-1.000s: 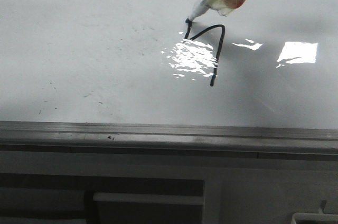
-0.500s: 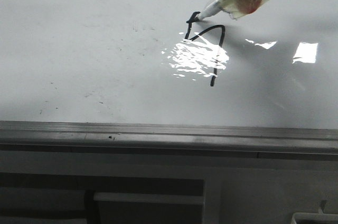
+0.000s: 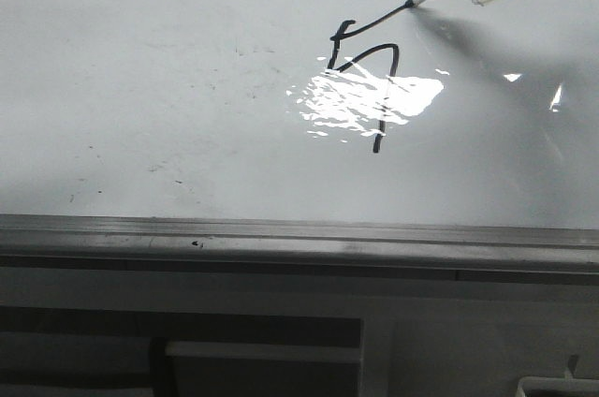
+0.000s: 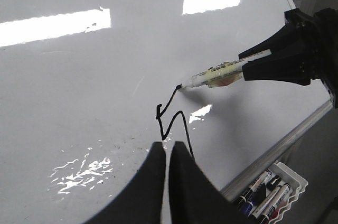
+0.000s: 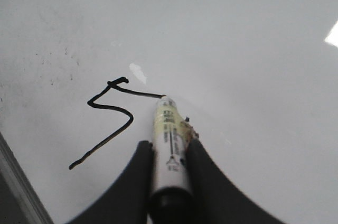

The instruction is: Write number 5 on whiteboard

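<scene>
The whiteboard [image 3: 187, 88] filled the front view, its grey frame edge along the near side. On it, right of centre beside the glare patch [image 3: 365, 102], lay the number 5 [image 3: 370, 69], which had gained a long top stroke running rightward since half a second earlier. The right gripper [image 5: 169, 155] was clamped on the marker [image 5: 170, 145], whose tip had travelled from the stroke's left end to its right end and touched the board there. The left gripper [image 4: 166, 152] hovered over the board, fingers pressed together, holding nothing. A tray of markers [image 4: 269, 187] sat off the board's edge.
</scene>
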Controlling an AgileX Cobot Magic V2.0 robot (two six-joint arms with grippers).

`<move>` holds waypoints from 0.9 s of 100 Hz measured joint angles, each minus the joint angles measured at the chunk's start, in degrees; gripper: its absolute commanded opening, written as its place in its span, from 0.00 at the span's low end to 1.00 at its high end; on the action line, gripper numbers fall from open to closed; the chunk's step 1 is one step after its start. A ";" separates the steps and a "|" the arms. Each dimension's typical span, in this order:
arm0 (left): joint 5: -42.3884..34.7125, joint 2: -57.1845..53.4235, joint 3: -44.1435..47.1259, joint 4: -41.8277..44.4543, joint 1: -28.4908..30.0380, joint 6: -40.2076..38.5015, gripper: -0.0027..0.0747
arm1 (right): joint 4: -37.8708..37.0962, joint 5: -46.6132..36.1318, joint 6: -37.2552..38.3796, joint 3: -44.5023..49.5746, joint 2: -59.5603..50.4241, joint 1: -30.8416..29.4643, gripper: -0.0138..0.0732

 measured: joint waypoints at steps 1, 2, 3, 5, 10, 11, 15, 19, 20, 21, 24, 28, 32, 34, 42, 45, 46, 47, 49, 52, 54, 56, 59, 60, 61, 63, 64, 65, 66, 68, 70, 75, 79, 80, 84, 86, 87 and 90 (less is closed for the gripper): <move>0.00 0.00 0.00 0.00 0.00 0.00 0.01 | 0.00 0.00 0.00 0.00 0.00 0.00 0.11; 0.00 0.00 0.00 0.00 0.00 0.00 0.01 | -0.04 0.00 0.00 0.00 0.00 0.00 0.11; 0.00 0.00 0.00 0.00 0.00 0.00 0.01 | -0.04 0.00 0.00 0.00 -0.20 0.00 0.11; 0.00 0.00 0.00 0.00 0.00 0.00 0.01 | -0.13 0.14 0.00 0.00 -0.30 0.00 0.11; 0.00 0.00 0.00 0.00 0.00 0.00 0.01 | -0.42 0.83 0.00 0.00 -1.00 0.11 0.11; 0.00 0.00 0.00 0.00 0.00 0.00 0.01 | -0.72 0.98 0.00 0.00 -1.12 0.11 0.11; 0.00 0.00 0.00 0.00 0.00 0.00 0.01 | -1.25 2.25 0.00 0.00 -1.81 0.50 0.11; 0.00 0.00 0.00 0.00 0.00 0.00 0.02 | -1.73 3.51 0.00 0.00 -2.55 1.06 0.11; 0.00 0.00 0.00 0.00 0.00 0.00 0.03 | -1.73 3.73 0.00 0.00 -2.70 1.18 0.11; 0.00 0.00 0.00 0.00 0.00 0.00 0.05 | -1.83 4.17 0.00 0.00 -2.86 1.49 0.11; 0.00 0.00 0.00 -0.04 0.00 0.00 0.09 | -1.97 5.00 0.00 0.00 -3.68 2.19 0.11; 0.00 0.00 0.00 -0.04 0.00 0.00 0.19 | -2.10 6.20 0.00 0.00 -4.53 3.35 0.11; 0.37 0.00 0.00 -0.04 0.00 0.00 0.33 | -2.20 7.13 0.00 0.00 -5.45 4.36 0.11; 0.61 0.00 0.00 -0.04 0.00 0.00 0.38 | -2.14 7.65 0.00 0.00 -5.86 4.97 0.11; 2.04 0.23 0.00 0.20 0.00 0.00 0.64 | -2.23 9.57 0.00 0.00 -6.67 7.39 0.11; 2.98 0.41 0.00 0.20 0.00 0.00 0.68 | -2.23 10.19 0.00 0.00 -6.79 8.13 0.11; 3.24 0.57 0.00 0.20 0.00 0.00 0.69 | -2.23 10.35 0.00 0.00 -6.79 8.30 0.11; 3.39 0.77 0.00 0.20 0.00 0.00 0.69 | -2.23 10.66 0.00 0.00 -6.86 8.65 0.11; 4.13 1.13 0.00 0.20 0.00 0.00 0.70 | -2.27 11.09 0.10 0.00 -6.86 9.18 0.11; 5.42 1.71 0.00 0.29 0.00 0.35 0.70 | -2.27 11.61 0.10 0.00 -6.86 9.80 0.11; 5.98 2.23 -0.17 0.29 -0.11 0.60 0.69 | -2.27 11.92 0.10 0.00 -6.68 10.25 0.11; 6.83 2.76 -0.28 0.39 -0.38 0.88 0.69 | -2.27 12.22 0.10 0.00 -6.55 10.65 0.11; 8.25 3.52 -0.71 0.44 -0.92 1.95 0.67 | -2.36 12.43 0.10 0.00 -6.24 11.17 0.11; 8.52 3.72 -0.83 0.43 -1.11 2.21 0.67 | -2.48 12.57 0.10 0.00 -6.06 11.42 0.11; 8.79 4.14 -1.07 0.43 -1.53 2.81 0.66 | -2.48 12.68 0.10 0.00 -5.86 11.43 0.11; 9.54 4.81 -1.35 0.53 -2.29 3.39 0.65 | -2.48 12.82 0.10 0.00 -5.74 11.84 0.11; 10.04 5.04 -1.67 0.46 -2.56 4.02 0.64 | -2.48 12.80 0.10 0.00 -5.46 11.95 0.11; 10.28 5.53 -1.84 0.46 -2.85 4.36 0.64 | -2.48 12.80 0.10 0.00 -5.33 12.17 0.11; 10.75 5.78 -2.20 0.46 -3.49 5.08 0.63 | -2.48 12.80 0.10 0.00 -5.08 12.28 0.11; 11.12 6.54 -2.57 0.55 -4.51 6.18 0.62 | -2.48 12.97 0.10 0.00 -4.75 12.48 0.11; 11.64 7.33 -3.15 0.55 -5.24 6.93 0.61 | -2.48 13.14 0.10 0.00 -4.51 12.83 0.11; 12.43 9.23 -4.63 0.67 -8.35 9.79 0.57 | -2.58 13.24 0.10 0.00 -3.48 13.33 0.11; 12.61 10.93 -5.85 0.79 -10.32 11.12 0.55 | -2.69 13.24 0.00 0.00 -2.85 13.72 0.11; 12.72 11.22 -6.23 0.97 -11.07 11.49 0.54 | -2.69 13.24 0.00 0.00 -2.63 13.71 0.11; 12.87 13.04 -7.18 1.75 -12.84 12.22 0.52 | -2.69 13.24 0.00 0.00 -2.23 14.12 0.11; 12.86 13.94 -7.73 2.03 -13.80 12.56 0.51 | -2.69 13.24 0.00 0.00 -2.07 14.28 0.11; 12.86 14.24 -8.09 2.29 -14.38 12.71 0.50 | -2.69 13.24 0.00 0.00 -2.06 14.28 0.11; 12.86 15.49 -8.77 2.71 -15.39 12.96 0.49 | -2.69 13.24 0.00 0.00 -1.85 14.54 0.11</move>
